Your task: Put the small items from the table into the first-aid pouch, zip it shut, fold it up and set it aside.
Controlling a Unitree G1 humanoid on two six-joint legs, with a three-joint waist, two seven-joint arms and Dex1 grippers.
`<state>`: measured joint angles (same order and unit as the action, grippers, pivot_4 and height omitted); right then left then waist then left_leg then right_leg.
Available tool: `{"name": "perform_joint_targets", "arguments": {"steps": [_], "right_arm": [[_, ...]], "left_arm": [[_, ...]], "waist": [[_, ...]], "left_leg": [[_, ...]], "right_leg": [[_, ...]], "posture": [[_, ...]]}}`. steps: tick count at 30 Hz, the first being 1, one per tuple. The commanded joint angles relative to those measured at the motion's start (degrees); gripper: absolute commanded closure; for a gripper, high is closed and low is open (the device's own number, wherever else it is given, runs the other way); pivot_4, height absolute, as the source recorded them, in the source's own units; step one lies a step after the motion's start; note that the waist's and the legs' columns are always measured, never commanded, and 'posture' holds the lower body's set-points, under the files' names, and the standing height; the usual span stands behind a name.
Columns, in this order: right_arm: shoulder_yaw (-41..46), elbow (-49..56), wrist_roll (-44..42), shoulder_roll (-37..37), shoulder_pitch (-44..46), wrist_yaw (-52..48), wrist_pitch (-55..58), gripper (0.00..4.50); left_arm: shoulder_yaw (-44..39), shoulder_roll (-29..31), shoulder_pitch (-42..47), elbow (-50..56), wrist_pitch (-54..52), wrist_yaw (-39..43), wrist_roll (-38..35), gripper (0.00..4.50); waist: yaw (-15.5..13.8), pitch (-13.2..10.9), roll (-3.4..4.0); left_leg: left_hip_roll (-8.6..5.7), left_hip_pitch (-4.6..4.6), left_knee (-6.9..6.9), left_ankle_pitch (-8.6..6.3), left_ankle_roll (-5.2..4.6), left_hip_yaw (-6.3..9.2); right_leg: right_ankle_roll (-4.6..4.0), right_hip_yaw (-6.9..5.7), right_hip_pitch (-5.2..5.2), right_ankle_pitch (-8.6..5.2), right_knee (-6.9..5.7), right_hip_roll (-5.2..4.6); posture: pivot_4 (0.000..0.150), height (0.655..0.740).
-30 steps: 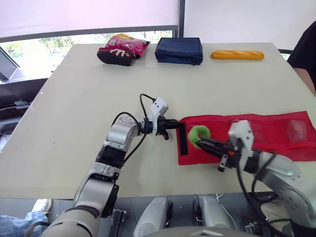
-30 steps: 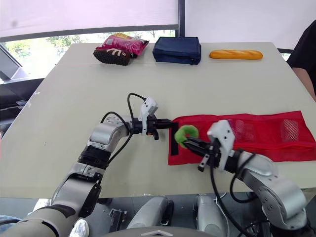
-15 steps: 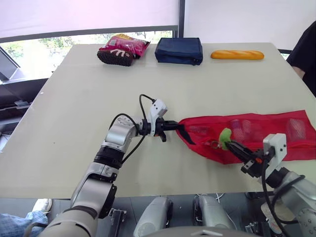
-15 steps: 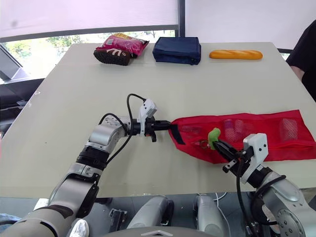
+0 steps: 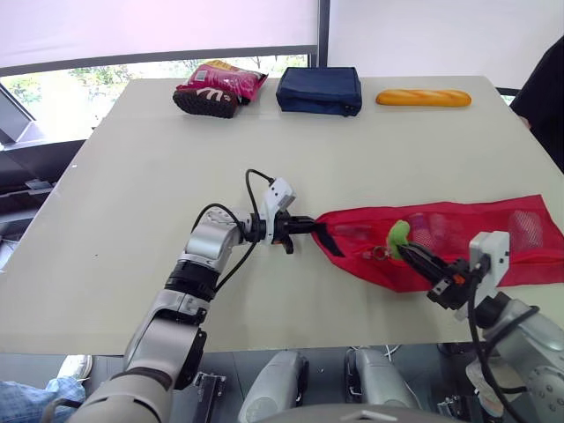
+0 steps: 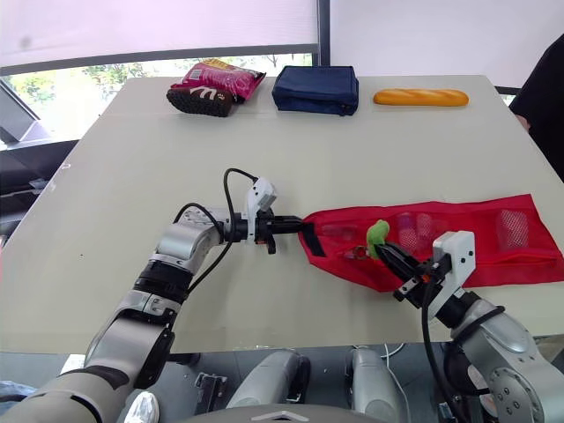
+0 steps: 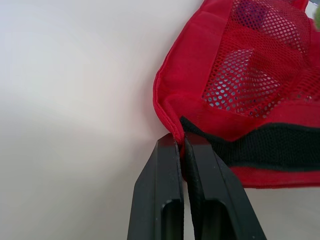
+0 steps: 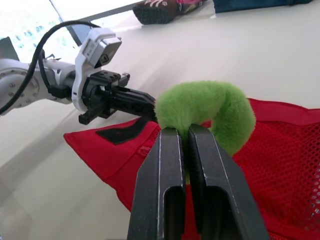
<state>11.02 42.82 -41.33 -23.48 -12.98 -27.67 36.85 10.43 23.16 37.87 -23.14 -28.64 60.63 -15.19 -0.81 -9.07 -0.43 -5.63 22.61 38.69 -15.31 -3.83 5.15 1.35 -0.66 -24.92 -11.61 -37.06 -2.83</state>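
Right gripper (image 5: 409, 253), clamped on the green fuzzy ring (image 5: 398, 234), hangs over the red mesh pouch (image 5: 480, 218) stretched sideways at lower right; left gripper (image 5: 310, 226) pinches its left end.

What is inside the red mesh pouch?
Through the red mesh pouch a few pale shapes show, too veiled to name. The green fuzzy ring in the right gripper is outside the mesh.

The left arm (image 5: 204, 254), lower left, and the right arm (image 5: 522, 328), lower right, are silver-grey shells with black joints. Black cables (image 5: 250, 183) loop to white boxy wrist housings (image 5: 280, 191). The left tool (image 5: 310, 226) and right tool (image 5: 411, 252) are slim, black and two-fingered.
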Motion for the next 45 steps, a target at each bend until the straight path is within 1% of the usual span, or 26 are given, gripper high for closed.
{"name": "perform_joint_targets", "arguments": {"steps": [1, 2, 4, 5, 6, 8, 9, 10, 12, 13, 17, 22, 26, 27, 31, 35, 42, 43, 45], "right_arm": [[-0.6, 1.3, 0.2, 0.0, 1.3, 1.3, -1.4, 4.47], [-0.8, 1.2, 0.2, 0.0, 1.7, 1.6, -1.4, 4.47], [-1.1, 1.2, 0.2, 0.0, 2.1, 2.1, -1.4, 4.5], [-1.2, 1.2, 0.1, 0.0, 2.2, 2.2, -1.4, 4.5], [-1.2, 1.3, 0.1, -0.1, 2.3, 2.4, -1.5, 4.5], [-1.2, 1.3, 0.0, -0.1, 2.3, 2.6, -1.5, 4.5], [-1.2, 1.3, 0.0, -0.2, 2.4, 2.6, -1.4, 4.5], [-1.3, 1.4, -0.1, -0.1, 2.4, 2.7, -1.4, 4.5], [-1.3, 1.5, -0.2, -0.1, 2.5, 3.0, -1.4, 4.5], [-1.3, 1.5, -0.2, -0.1, 2.6, 3.1, -1.4, 4.5], [-1.5, 1.6, -0.3, -0.2, 2.8, 3.5, -1.3, 4.5], [-1.8, 1.4, -0.3, -0.2, 3.4, 3.6, -1.2, 4.5], [-2.6, 1.1, -0.1, 0.0, 4.2, 3.9, -1.2, 4.5], [-2.9, 1.0, 0.0, 0.0, 4.3, 3.9, -1.3, 4.5], [-4.0, 0.7, 0.7, -0.2, 4.6, 3.7, -1.6, 4.5], [-4.5, 0.6, 1.5, -0.5, 3.8, 3.1, -2.3, 4.5], [-4.3, 0.6, 1.8, -0.7, 3.0, 2.7, -3.1, 4.5], [-4.3, 0.6, 1.9, -0.7, 2.9, 2.6, -3.3, 4.5], [-4.2, 0.4, 2.1, -0.8, 2.8, 2.4, -3.5, 4.5]], "left_arm": [[-1.7, 1.1, -0.1, 1.2, -0.5, 0.5, -0.6, 4.5], [-1.8, 1.1, -0.1, 1.3, -0.6, 0.5, -0.7, 4.5], [-2.1, 1.2, 0.0, 1.4, -1.0, 0.5, -0.8, 3.77], [-2.2, 1.2, 0.0, 1.5, -1.1, 0.6, -0.8, 3.49], [-2.2, 1.2, 0.0, 1.5, -1.3, 0.6, -0.8, 2.91], [-2.3, 1.3, 0.1, 1.4, -1.5, 0.8, -1.0, 2.03], [-2.3, 1.3, 0.1, 1.5, -1.6, 0.8, -1.1, 1.42], [-2.5, 1.3, 0.1, 1.4, -1.7, 0.5, -1.1, 1.13], [-2.7, 1.3, 0.2, 1.4, -2.1, 0.3, -1.4, 0.27], [-2.8, 1.4, 0.2, 1.5, -2.3, 0.3, -1.5, 0.06], [-3.7, 1.8, -0.5, 4.3, -6.1, 1.0, -4.1, 0.06], [-3.7, 4.3, -4.8, 13.6, -15.5, 4.4, -9.6, 0.06], [-4.5, 6.0, -7.5, 19.6, -22.7, 4.9, -14.1, 0.06], [-5.0, 5.8, -7.7, 20.5, -24.0, 4.3, -15.0, 0.06], [-8.3, 1.6, -7.1, 22.0, -29.8, -1.7, -19.0, 0.06], [-9.2, -1.8, -8.1, 24.7, -33.4, -5.8, -21.6, 0.06], [-8.1, -2.0, -9.7, 26.3, -34.3, -8.1, -22.5, 0.06], [-8.1, -1.9, -9.7, 26.3, -34.1, -8.2, -22.5, 0.29], [-8.3, -1.9, -9.5, 26.0, -33.8, -8.3, -22.5, 0.9]], "waist": [[0.0, 0.0, 0.0], [0.0, 0.0, 0.0], [0.0, 0.0, 0.0], [0.0, 0.0, 0.0], [0.0, 0.0, 0.0], [-0.1, 0.0, 0.0], [-0.1, 0.0, 0.0], [-0.1, 0.0, 0.0], [-0.1, 0.0, 0.0], [-0.1, 0.0, 0.01], [0.0, 0.0, 0.01], [0.1, 0.0, 0.02], [-0.1, 0.0, 0.04], [-0.2, 0.0, 0.04], [-0.2, 0.0, 0.04], [-0.1, 0.0, 0.03], [-0.1, 0.0, 0.04], [-0.1, 0.0, 0.04], [-0.1, 0.0, 0.04]], "left_leg": [[0.0, 0.0, 0.0, 0.0, 0.0, 0.0], [0.0, 0.0, 0.0, 0.0, 0.0, 0.0], [0.0, 0.0, 0.0, 0.0, 0.0, 0.0], [0.0, 0.0, 0.0, 0.0, 0.0, 0.0], [0.0, 0.0, 0.0, 0.0, 0.0, 0.0], [0.0, 0.0, 0.0, 0.0, 0.0, 0.0], [0.0, 0.0, 0.0, 0.0, 0.0, 0.0], [0.0, 0.0, 0.0, 0.0, 0.0, 0.0], [-0.01, 0.0, 0.0, 0.0, 0.0, 0.0], [-0.01, -0.01, 0.0, 0.0, 0.0, 0.0], [-0.01, -0.02, 0.0, 0.0, 0.0, 0.0], [0.0, -0.02, -0.01, 0.0, 0.0, 0.0], [0.0, -0.02, -0.02, 0.0, 0.0, 0.01], [0.0, -0.02, -0.02, 0.0, 0.0, 0.01], [-0.01, -0.01, -0.01, 0.0, 0.0, 0.01], [-0.01, -0.02, -0.01, 0.01, 0.0, 0.0], [0.0, -0.05, -0.04, 0.03, 0.05, 0.0], [0.0, -0.05, -0.04, 0.03, 0.05, 0.0], [0.0, -0.05, -0.04, 0.03, 0.05, 0.0]], "right_leg": [[0.0, 0.0, 0.0, 0.0, 0.0, 0.0], [0.0, 0.0, 0.0, 0.0, 0.0, 0.0], [0.0, 0.0, 0.0, 0.0, 0.0, 0.0], [0.0, 0.0, 0.0, 0.0, 0.0, 0.0], [0.0, 0.0, 0.0, 0.0, 0.0, 0.0], [0.0, 0.0, 0.0, 0.0, 0.0, 0.0], [0.0, 0.0, 0.01, 0.0, 0.0, 0.0], [0.0, 0.0, 0.01, 0.0, 0.0, 0.0], [0.0, 0.0, 0.01, 0.0, 0.0, -0.01], [0.0, 0.0, 0.01, 0.0, 0.0, -0.01], [0.0, 0.0, 0.01, 0.0, 0.0, 0.0], [0.0, 0.01, 0.0, 0.0, 0.0, 0.0], [-0.01, 0.01, 0.01, 0.0, 0.0, 0.0], [-0.01, 0.01, 0.01, 0.0, 0.0, 0.0], [0.0, 0.01, 0.02, -0.01, 0.01, -0.02], [0.0, 0.01, 0.02, 0.0, 0.01, -0.01], [-0.01, 0.01, 0.01, -0.01, 0.0, 0.01], [-0.01, 0.01, 0.02, -0.01, 0.0, 0.01], [-0.01, 0.01, 0.02, -0.01, 0.0, 0.0]], "posture": [[0.15, 0.7395], [0.15, 0.7395], [0.15, 0.7395], [0.15, 0.7395], [0.15, 0.7395], [0.15, 0.7395], [0.15, 0.7395], [0.15, 0.7395], [0.15, 0.7395], [0.15, 0.7395], [0.15, 0.7395], [0.15, 0.7395], [0.15, 0.7395], [0.15, 0.7395], [0.15, 0.7395], [0.15, 0.7395], [0.15, 0.7395], [0.15, 0.7395], [0.15, 0.7395]]}}
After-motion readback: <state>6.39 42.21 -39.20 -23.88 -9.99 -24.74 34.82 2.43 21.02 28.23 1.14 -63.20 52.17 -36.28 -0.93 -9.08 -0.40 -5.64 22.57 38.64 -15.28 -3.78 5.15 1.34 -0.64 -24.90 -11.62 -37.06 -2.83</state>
